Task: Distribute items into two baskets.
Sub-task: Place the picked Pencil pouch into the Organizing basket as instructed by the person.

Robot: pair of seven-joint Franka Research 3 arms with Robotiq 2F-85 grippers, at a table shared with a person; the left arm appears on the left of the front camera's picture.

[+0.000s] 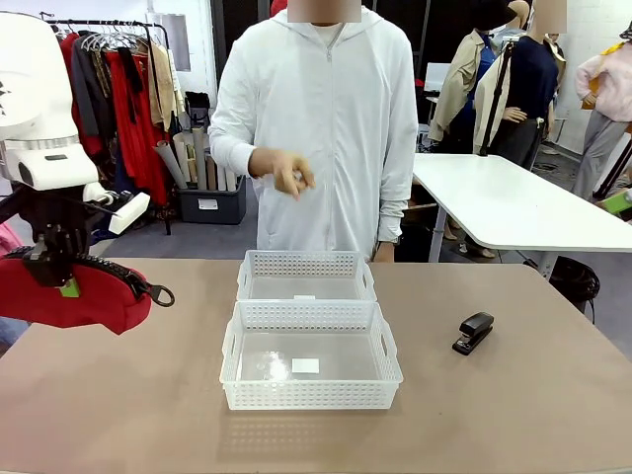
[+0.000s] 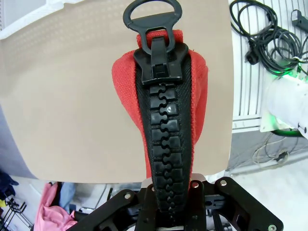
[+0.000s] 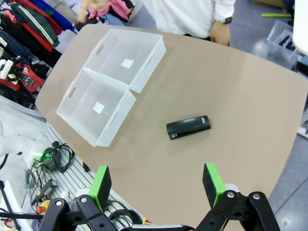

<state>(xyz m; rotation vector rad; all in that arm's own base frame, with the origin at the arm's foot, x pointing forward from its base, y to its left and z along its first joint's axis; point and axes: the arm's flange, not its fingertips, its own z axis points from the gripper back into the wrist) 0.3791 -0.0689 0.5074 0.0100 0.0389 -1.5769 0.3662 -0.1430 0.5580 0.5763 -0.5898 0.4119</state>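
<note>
Red pouch (image 1: 94, 301) hangs from left tool (image 1: 59, 275), pinched by zipper ridge (image 2: 166, 139); soft fabric could slip before baskets (image 1: 311, 395). Right tool (image 3: 156, 185) wide, empty.

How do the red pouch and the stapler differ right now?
The red pouch is soft and larger; the stapler is black and smaller. The pouch is gripped at its zipper by the left gripper; the stapler lies free on the table. Neither is in the near basket or far basket.
</note>
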